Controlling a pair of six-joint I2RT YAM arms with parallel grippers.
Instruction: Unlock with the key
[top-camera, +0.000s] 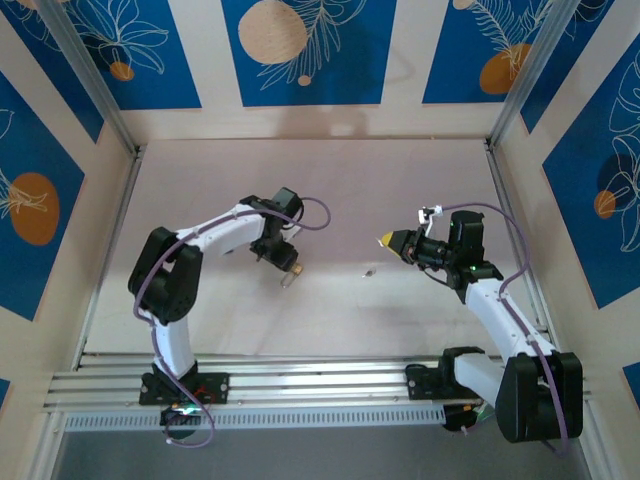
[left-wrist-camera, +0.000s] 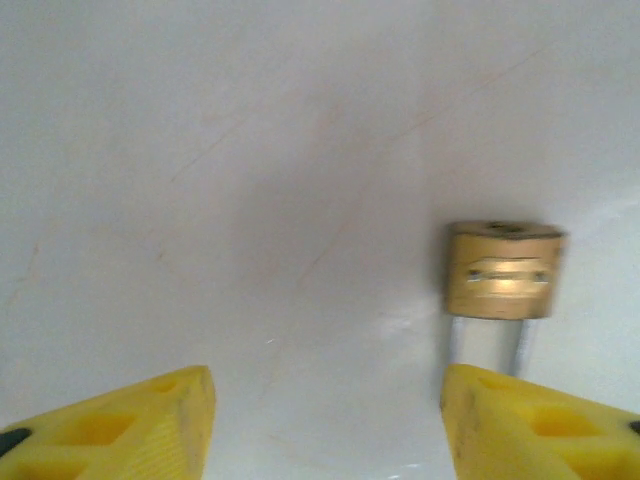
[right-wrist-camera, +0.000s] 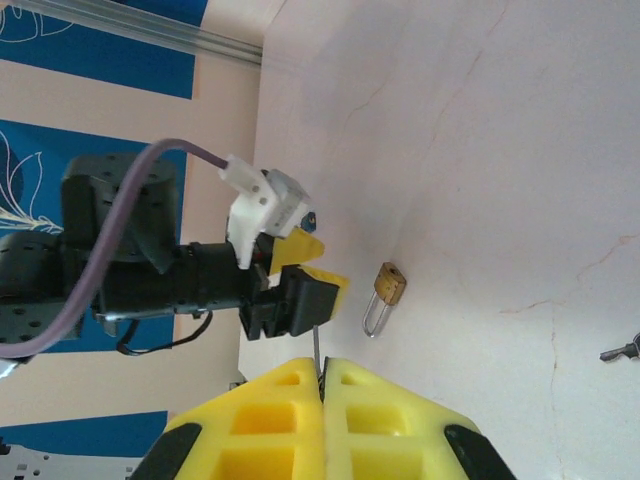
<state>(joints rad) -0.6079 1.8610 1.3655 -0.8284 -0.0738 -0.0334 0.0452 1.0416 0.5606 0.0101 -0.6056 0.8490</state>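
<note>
- Left pincer (left-wrist-camera: 325, 405) released, jaws apart; padlock (left-wrist-camera: 503, 272) sits off-centre, ahead of one finger, shackle pointing back toward the wrist.
- Right pincer (top-camera: 388, 240) clenched, farther off; key (top-camera: 370, 271) lies mid-tabletop between the arms.

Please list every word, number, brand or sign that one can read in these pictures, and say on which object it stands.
None can be read.
On the brass padlock: pale marks, too blurred to read.
On the key: too small to tell.
On the blue wall panels: leaf and circle patterns, no letters.
</note>
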